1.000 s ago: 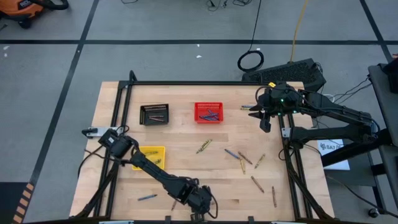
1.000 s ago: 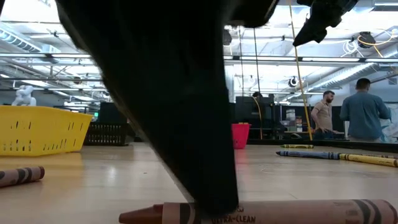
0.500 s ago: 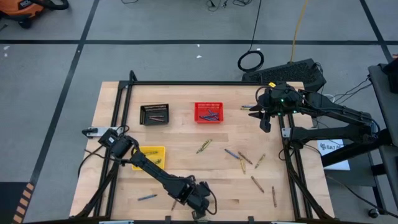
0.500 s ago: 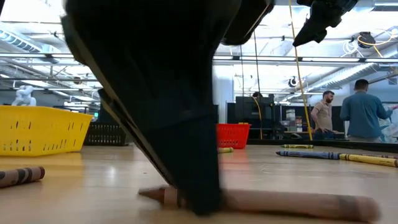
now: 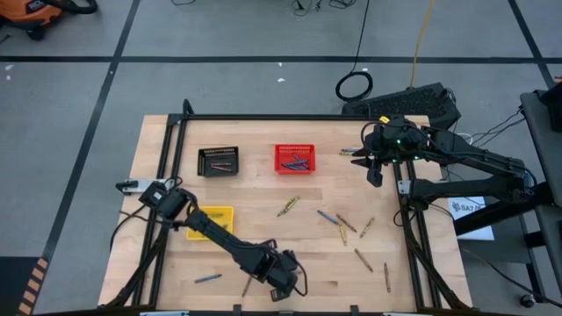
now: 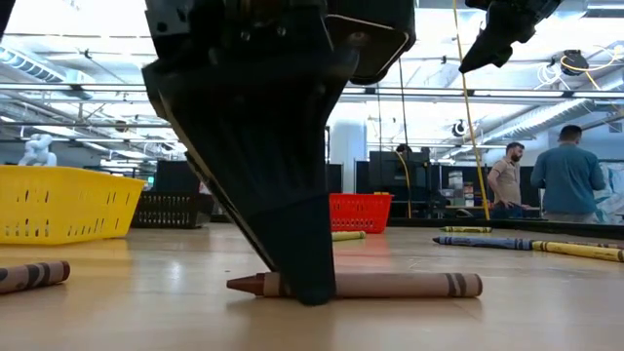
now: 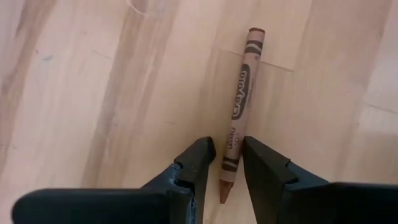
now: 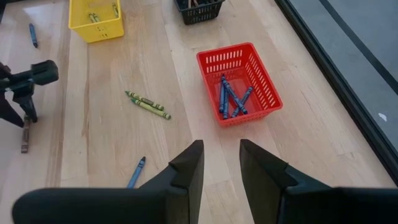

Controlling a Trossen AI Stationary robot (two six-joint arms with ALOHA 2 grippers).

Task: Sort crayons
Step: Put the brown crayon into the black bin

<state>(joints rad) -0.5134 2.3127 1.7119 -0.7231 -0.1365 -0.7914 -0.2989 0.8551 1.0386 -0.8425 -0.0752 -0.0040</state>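
A brown crayon (image 7: pixel 240 99) lies flat on the wooden table near its near edge, also seen in the low view (image 6: pixel 390 285). My left gripper (image 7: pixel 229 149) stands over it, steeply tipped down and open, one finger on each side of the crayon near its pointed end (image 6: pixel 249 285). In the high view this gripper (image 5: pixel 279 288) hides the crayon. My right gripper (image 8: pixel 221 152) hangs open and empty high over the far right of the table (image 5: pixel 373 175). Several more crayons lie loose to the right (image 5: pixel 347 224). My left gripper comes from above, pointing steeply down, its fingers (image 7: pixel 202 155) lying across the brown crayon at the wrapper's striped end (image 7: pixel 231 163), next to the bare tip. One finger stands at each long side. Whether the pads touch the wrapper I cannot tell. The crayon rests flat on the table.
A yellow basket (image 5: pixel 215 218), a black basket (image 5: pixel 218 161) and a red basket (image 5: pixel 294 158) with blue crayons stand on the table's left and far middle. A yellow-green pair (image 5: pixel 287 206) and a blue crayon (image 5: pixel 208 278) lie loose. People stand in the room beyond (image 6: pixel 570 171).
My left gripper has sunk toward the table and tipped more steeply down. The brown crayon between its fingers has slid along the table away from the near edge, its tip still pointing toward the table's left.
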